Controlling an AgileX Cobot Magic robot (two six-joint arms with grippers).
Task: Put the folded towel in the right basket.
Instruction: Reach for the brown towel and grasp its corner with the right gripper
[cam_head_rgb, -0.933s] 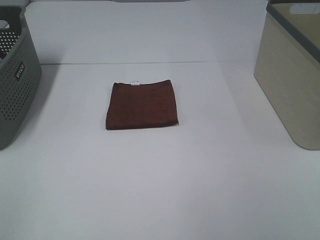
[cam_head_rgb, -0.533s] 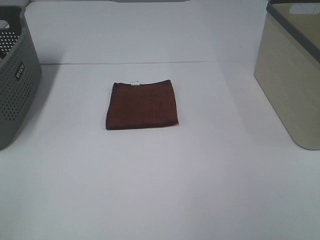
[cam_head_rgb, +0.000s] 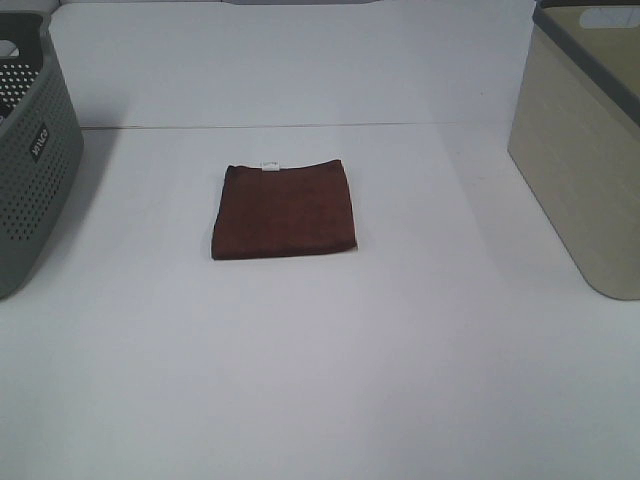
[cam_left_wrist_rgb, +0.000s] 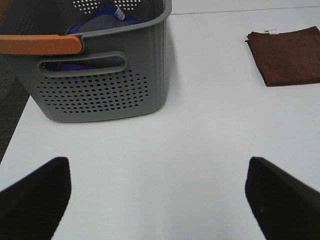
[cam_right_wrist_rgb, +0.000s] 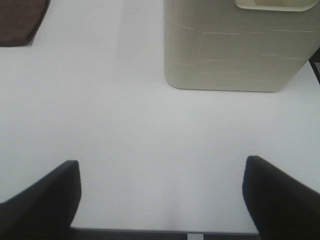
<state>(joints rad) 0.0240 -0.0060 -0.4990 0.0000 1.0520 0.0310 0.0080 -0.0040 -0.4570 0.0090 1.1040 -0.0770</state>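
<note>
A folded dark brown towel (cam_head_rgb: 285, 209) with a small white tag lies flat on the white table, left of the middle. It also shows in the left wrist view (cam_left_wrist_rgb: 287, 61) and at the edge of the right wrist view (cam_right_wrist_rgb: 20, 20). The right basket (cam_head_rgb: 585, 135) is beige with a grey rim and stands at the table's right edge; the right wrist view shows its wall (cam_right_wrist_rgb: 235, 50). My left gripper (cam_left_wrist_rgb: 157, 192) is open and empty over bare table near the grey basket. My right gripper (cam_right_wrist_rgb: 160, 197) is open and empty near the table's front edge. Neither arm shows in the exterior view.
A grey perforated basket (cam_head_rgb: 30, 165) stands at the left edge; in the left wrist view (cam_left_wrist_rgb: 100, 75) it has an orange handle and holds blue and grey cloth. The white table (cam_head_rgb: 330, 370) lies between the baskets.
</note>
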